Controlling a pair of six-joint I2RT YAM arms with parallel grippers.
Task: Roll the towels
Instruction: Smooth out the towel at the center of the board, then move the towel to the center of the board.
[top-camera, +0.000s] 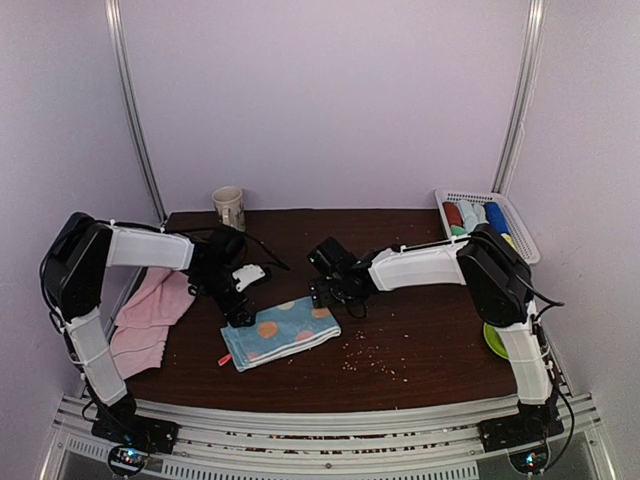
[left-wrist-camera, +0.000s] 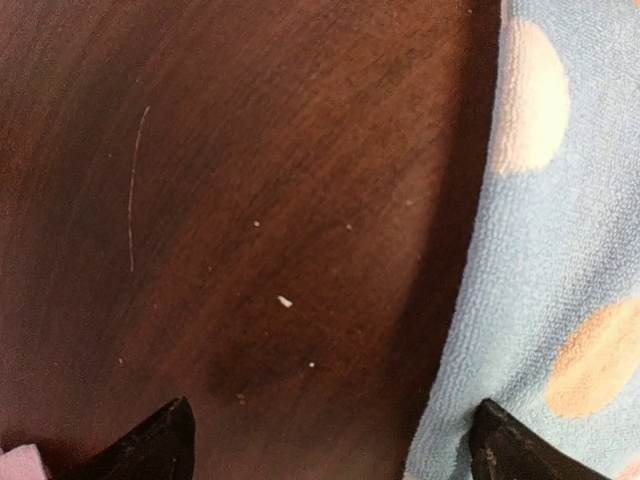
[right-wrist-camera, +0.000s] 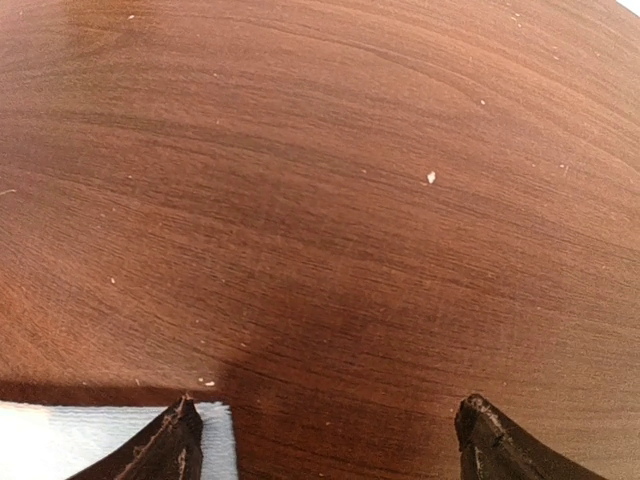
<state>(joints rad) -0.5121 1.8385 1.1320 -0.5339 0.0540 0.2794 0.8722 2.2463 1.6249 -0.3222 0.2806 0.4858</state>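
A light blue towel with orange and white dots (top-camera: 281, 331) lies flat at the table's front middle. It fills the right side of the left wrist view (left-wrist-camera: 560, 250), and a pale corner of it shows in the right wrist view (right-wrist-camera: 90, 435). Pale pink towels (top-camera: 148, 317) lie piled at the left edge. My left gripper (top-camera: 238, 312) is open and empty over the blue towel's left end, one fingertip (left-wrist-camera: 505, 445) over the cloth. My right gripper (top-camera: 326, 291) is open and empty just above the towel's far right corner.
A white slatted basket (top-camera: 519, 228) with several rolled cloths stands at the back right. A patterned cup (top-camera: 229, 208) stands at the back left. A green plate (top-camera: 492, 343) sits by the right arm. Crumbs (top-camera: 370, 355) dot the dark wooden table (top-camera: 420, 330).
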